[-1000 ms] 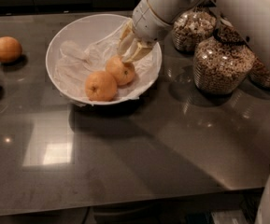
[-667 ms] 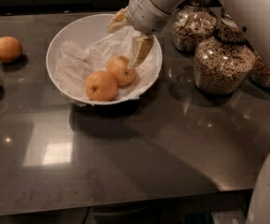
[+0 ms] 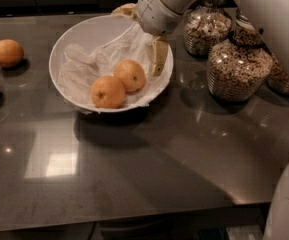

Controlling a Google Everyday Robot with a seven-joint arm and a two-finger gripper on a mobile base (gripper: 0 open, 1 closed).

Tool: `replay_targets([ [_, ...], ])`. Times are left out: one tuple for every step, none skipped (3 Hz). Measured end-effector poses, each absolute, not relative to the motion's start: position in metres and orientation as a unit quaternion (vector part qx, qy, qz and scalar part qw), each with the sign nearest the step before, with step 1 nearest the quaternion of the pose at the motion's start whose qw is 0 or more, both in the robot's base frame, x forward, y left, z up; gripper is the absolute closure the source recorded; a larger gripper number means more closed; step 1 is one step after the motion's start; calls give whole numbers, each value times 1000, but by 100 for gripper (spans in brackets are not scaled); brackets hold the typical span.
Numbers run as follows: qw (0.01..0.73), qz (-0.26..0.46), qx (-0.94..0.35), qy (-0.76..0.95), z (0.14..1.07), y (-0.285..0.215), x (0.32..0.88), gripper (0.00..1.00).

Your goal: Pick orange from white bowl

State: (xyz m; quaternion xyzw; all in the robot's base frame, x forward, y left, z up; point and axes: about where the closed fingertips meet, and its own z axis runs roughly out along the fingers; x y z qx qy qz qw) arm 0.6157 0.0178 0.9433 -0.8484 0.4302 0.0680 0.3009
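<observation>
The gripper is at the back right of the bowl, up near the rim; its fingers are spread wide and hold nothing; one finger points down just inside the right rim, and the other tip peeks out over the back rim. The orange sits in the bowl, a little below and left of that low finger, not touching it; a darker fruit lies right beside it, in front and to the left; both rest on crinkly plastic that lines the bowl.

A second ago the gripper was lower, right over the orange; now it has gone up and back toward the rim; the two fruits have not moved.

The bowl stands on a dark, shiny table; a pale patch of light shows on it in front. Two more fruits lie at the left edge, well apart from the bowl. Glass jars of cereal stand to the right, near the bowl; the white arm reaches in above them.
</observation>
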Motion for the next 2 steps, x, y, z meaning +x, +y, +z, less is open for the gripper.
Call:
replay_targets([
  [322, 81, -830, 448, 938, 19, 614, 0],
  [322, 81, -830, 448, 937, 19, 614, 0],
])
